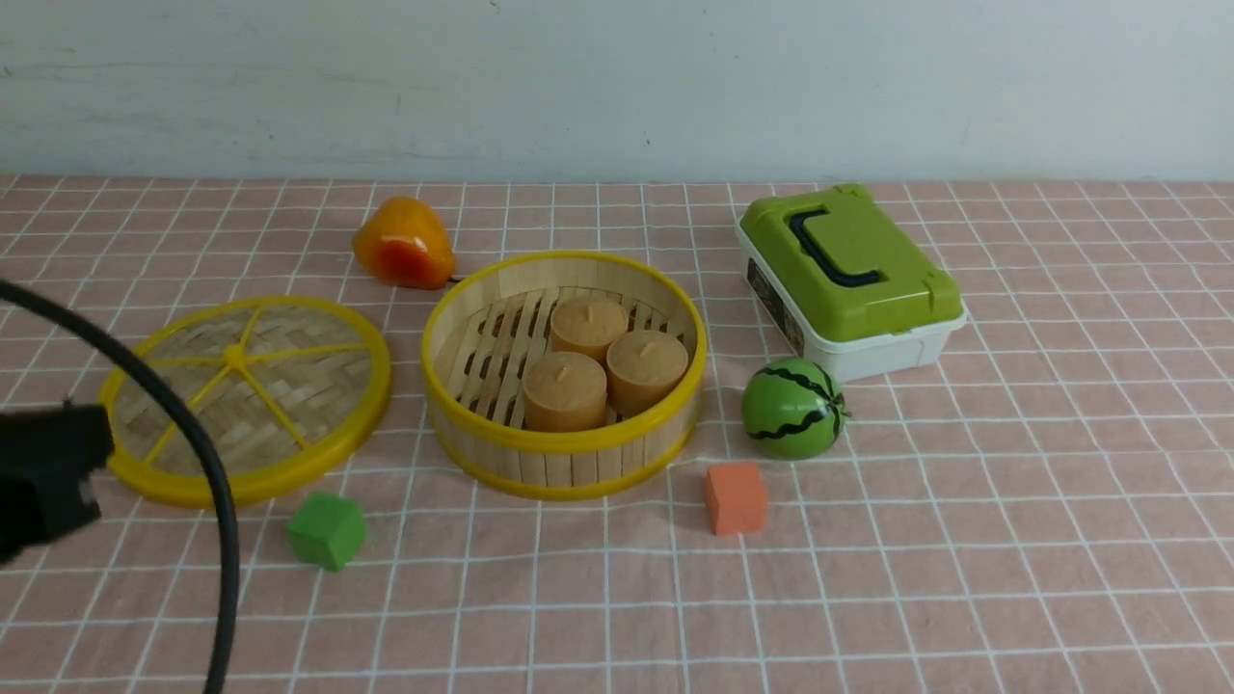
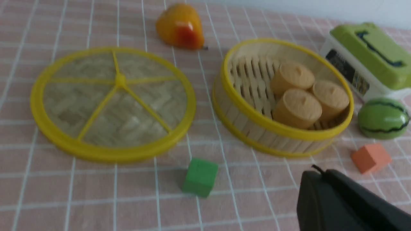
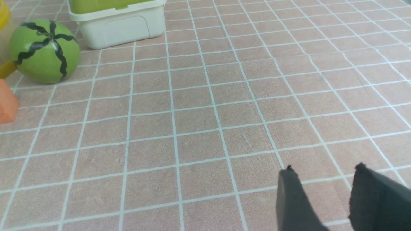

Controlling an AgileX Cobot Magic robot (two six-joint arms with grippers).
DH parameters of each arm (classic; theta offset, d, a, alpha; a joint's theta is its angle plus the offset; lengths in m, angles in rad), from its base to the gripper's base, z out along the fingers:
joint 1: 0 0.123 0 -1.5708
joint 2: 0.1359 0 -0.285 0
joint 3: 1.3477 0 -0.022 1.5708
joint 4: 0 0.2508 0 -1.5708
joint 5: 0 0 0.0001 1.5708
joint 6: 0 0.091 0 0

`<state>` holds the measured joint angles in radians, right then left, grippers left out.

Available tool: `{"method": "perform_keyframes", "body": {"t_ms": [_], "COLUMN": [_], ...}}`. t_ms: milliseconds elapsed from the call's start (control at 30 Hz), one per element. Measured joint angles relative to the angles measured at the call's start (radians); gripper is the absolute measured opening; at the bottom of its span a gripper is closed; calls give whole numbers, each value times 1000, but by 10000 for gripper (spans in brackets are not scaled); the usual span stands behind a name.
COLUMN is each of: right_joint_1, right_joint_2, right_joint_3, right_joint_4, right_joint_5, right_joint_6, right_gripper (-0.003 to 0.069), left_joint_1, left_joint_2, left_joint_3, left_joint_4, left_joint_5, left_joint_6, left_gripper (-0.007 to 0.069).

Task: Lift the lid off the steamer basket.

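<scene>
The lid [image 1: 289,386], a flat woven bamboo disc with a yellow rim and spokes, lies flat on the cloth to the left of the steamer basket [image 1: 569,463]. The basket is uncovered and holds three tan round buns [image 1: 605,361]. The left wrist view shows the lid [image 2: 112,102] and the basket [image 2: 273,134] side by side. My left gripper [image 2: 321,173] is shut and empty, above the cloth nearer than both. My right gripper [image 3: 324,170] is open and empty over bare cloth, out of the front view.
An orange-yellow toy fruit [image 1: 403,243] lies behind the lid. A toy watermelon [image 1: 792,408] and a white box with a green top [image 1: 848,275] are to the right of the basket. A green cube [image 1: 326,530] and an orange cube [image 1: 736,497] lie in front. A black cable [image 1: 207,463] arcs over the lid's near left side.
</scene>
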<state>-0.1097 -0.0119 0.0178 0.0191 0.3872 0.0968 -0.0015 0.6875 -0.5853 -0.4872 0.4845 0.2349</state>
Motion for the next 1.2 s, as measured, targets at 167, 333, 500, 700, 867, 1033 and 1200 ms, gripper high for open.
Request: {"method": "perform_keyframes", "body": {"t_ms": [167,333,500,700,867,1033,1200], "right_joint_1": [0,0,0,0,0,0,0], "right_joint_2": [0,0,0,0,0,0,0], "right_joint_3": [0,0,0,0,0,0,0], "right_joint_4": [0,0,0,0,0,0,0], "right_joint_5": [0,0,0,0,0,0,0], "right_joint_6": [0,0,0,0,0,0,0], "right_gripper": [241,241,241,241,241,241,241], "left_joint_1": [-36,-100,-125,-124,-124,-124,-124], "left_joint_2": [-31,-199,-493,-682,-699,-699,-699], "left_joint_3": [158,266,453,609,610,616,616], "left_joint_4": [25,39,39,141,356,382,385], "left_joint_5": [-47,-178,-366,-413,-254,-115,-100], "left_joint_6": [2,-13,-18,-78,-229,-294,-298], "left_gripper": [-13,-13,-13,-13,-13,-13,-13]}}
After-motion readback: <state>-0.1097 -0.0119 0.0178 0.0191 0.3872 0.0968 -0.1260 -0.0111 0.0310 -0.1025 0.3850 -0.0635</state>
